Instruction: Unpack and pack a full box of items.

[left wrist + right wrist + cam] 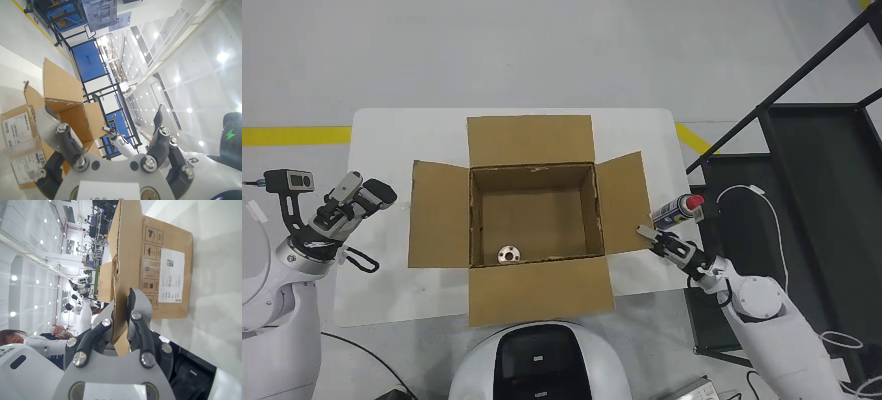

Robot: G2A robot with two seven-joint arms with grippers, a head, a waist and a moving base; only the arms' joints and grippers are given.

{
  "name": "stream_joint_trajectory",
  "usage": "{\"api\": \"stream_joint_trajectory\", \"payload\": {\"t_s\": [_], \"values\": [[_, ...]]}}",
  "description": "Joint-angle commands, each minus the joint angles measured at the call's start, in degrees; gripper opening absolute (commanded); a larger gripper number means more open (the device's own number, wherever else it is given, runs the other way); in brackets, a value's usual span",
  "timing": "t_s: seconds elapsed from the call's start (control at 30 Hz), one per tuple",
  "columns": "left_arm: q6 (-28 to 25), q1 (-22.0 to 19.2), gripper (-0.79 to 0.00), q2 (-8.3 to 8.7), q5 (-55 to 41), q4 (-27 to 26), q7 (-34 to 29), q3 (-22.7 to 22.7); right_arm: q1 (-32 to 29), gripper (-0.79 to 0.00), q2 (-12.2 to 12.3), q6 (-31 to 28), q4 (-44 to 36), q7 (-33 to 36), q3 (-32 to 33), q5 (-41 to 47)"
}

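White table (402,140) bearing cardboard box (532,140), open, four flaps splayed. Right flap (624,205) pinched between clenched jaws of right gripper (122,302). Left gripper (370,192) near table's left edge, jaws spread, empty. Spray can (678,209) standing just beside right flap. Small round ring (509,253) on box floor.

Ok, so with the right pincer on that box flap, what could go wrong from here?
The right pincer is shut on the right flap of the box; a pull could tear the flap or drag the box across the table. The spray can stands at the table edge beside that pincer, so a sweep of the arm might knock it off.
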Motion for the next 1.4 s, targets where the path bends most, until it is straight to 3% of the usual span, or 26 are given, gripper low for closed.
{"api": "stream_joint_trajectory", "payload": {"t_s": [0.0, 0.23, 0.53, 0.73, 0.9, 1.13, 1.37], "values": [[0.0, 0.0, 0.0, 0.0, 0.0, 0.0, 0.0, 0.0, 0.2, 0.0, 0.0, 0.1, 0.3, 0.1, 0.0, -0.4], [0.0, 0.0, 0.0, 0.0, 0.0, 0.0, 0.0, 0.0, -0.4, 0.0, 0.1, -0.1, -0.5, -0.7, 1.7, -2.3], [1.0, 0.5, 0.0, 0.08, 1.2, 0.8, 1.5, -0.1, -3.0, 0.0, 0.6, -3.4, -6.2, -3.7, 8.5, -7.8], [-0.5, 0.2, 0.0, 0.84, 11.9, 4.7, 1.9, -0.5, -4.4, 0.0, 0.6, -5.4, -11.5, -4.8, 11.8, -8.0], [-1.1, -0.4, 0.0, 1.55, 20.8, 7.5, -2.2, 1.8, -4.8, 0.0, 0.7, -4.9, -13.9, -3.2, 12.9, -7.2], [-2.5, 0.9, 0.0, 2.14, 14.8, 7.3, -4.2, -0.1, -6.4, 0.0, 1.4, -6.1, -16.2, 7.5, 13.1, -7.6], [-4.1, 2.0, 0.0, 2.14, 4.0, 6.4, 1.0, -3.5, -12.0, 0.0, 2.1, -4.2, -16.4, 20.0, 12.8, -1.1]]}}
